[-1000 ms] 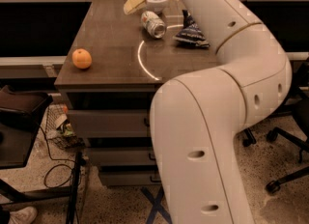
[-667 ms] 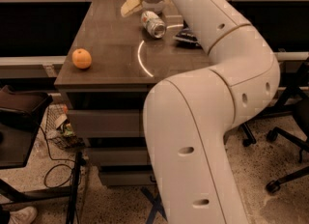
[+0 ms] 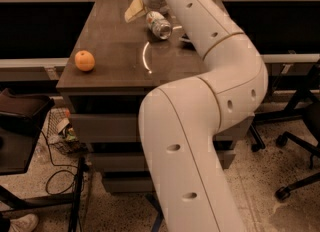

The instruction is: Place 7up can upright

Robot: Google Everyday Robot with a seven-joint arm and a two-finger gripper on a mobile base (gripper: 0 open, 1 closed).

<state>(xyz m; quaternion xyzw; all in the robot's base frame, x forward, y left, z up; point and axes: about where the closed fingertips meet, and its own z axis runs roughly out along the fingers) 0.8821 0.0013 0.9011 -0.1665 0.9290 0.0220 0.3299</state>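
- Nearest to me, the robot's arm (image 3: pixel 200 141) fills the foreground, bends at the elbow and reaches up over the table (image 3: pixel 105 73) toward its far end.
- On the near left part of the tabletop sits an orange (image 3: pixel 84 60), well apart from the work.
- Further back, right of centre, the 7up can (image 3: pixel 159 24) is on the tabletop. It is not upright: it is tipped over, with one shiny end turned toward me and to the right.
- The gripper (image 3: pixel 142 6) is at the far edge of the table, just above and left of the can. It is open and not holding the can, but from here I cannot tell whether the two are touching or only just beside each other.
- I judge that I am at the grasp stage, since the can is down and nothing has been stood up yet.
- The next move calls for a firm hold across the can's body, then a lift and a wrist turn to bring its axis vertical, and a gentle set-down on bare wood.
- The can is round and slick, so I expect it could roll toward the arm if nudged.
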